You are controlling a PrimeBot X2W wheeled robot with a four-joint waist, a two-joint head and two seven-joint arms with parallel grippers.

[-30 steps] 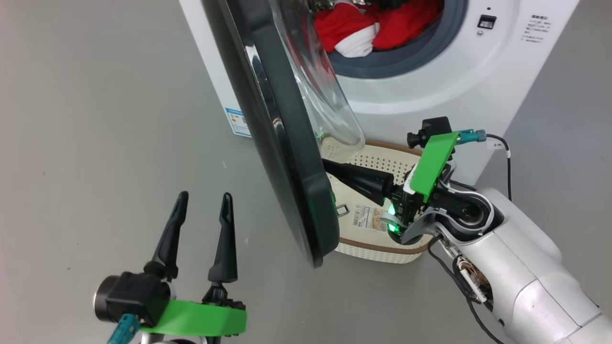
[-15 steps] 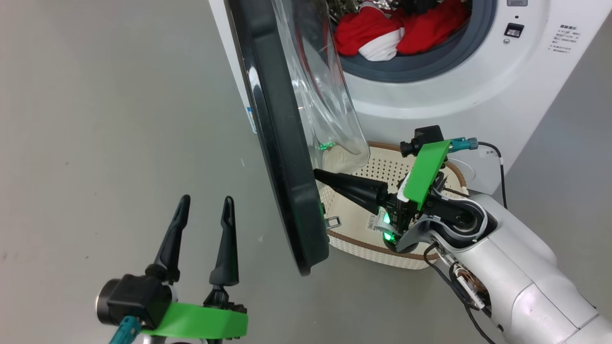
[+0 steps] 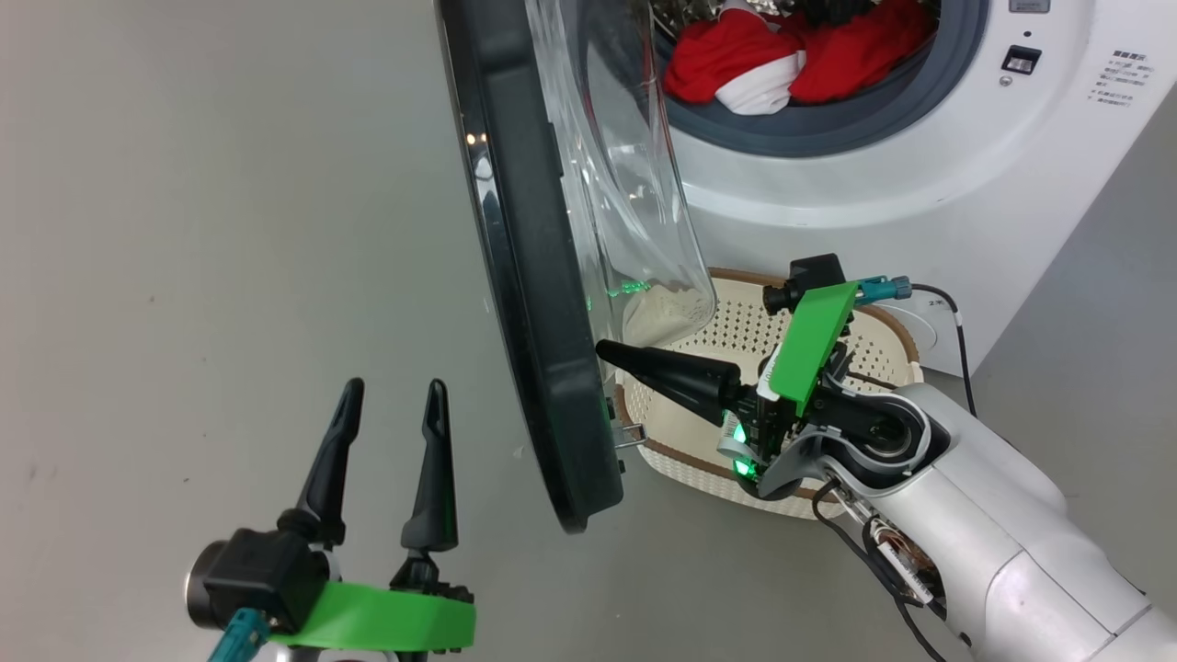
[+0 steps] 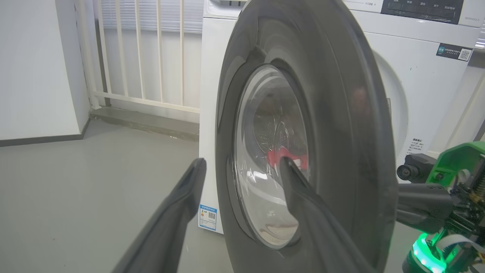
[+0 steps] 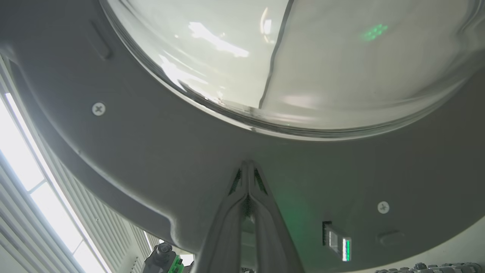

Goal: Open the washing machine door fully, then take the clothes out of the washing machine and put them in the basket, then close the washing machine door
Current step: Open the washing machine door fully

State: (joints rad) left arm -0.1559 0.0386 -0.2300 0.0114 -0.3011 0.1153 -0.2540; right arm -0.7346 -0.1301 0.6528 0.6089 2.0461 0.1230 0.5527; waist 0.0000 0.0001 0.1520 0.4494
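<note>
Item: large round washing machine door (image 3: 529, 276), glossy black rim, bulging clear glass bowl, standing edge-on between my grippers. Its grey inner face meets the tip of my right gripper (image 3: 607, 350), fingers pressed together; my left gripper (image 3: 395, 386) hovers off its outer face, fingers apart, empty. Handling, as I judge it: rigid, hinged, weighty, slick-rimmed; push on the plastic below the glass, never the bowl.

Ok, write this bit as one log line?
right pincer: shut, tips against washing machine door | left pincer: open, empty | clothes: inside washing machine | basket: on floor
</note>
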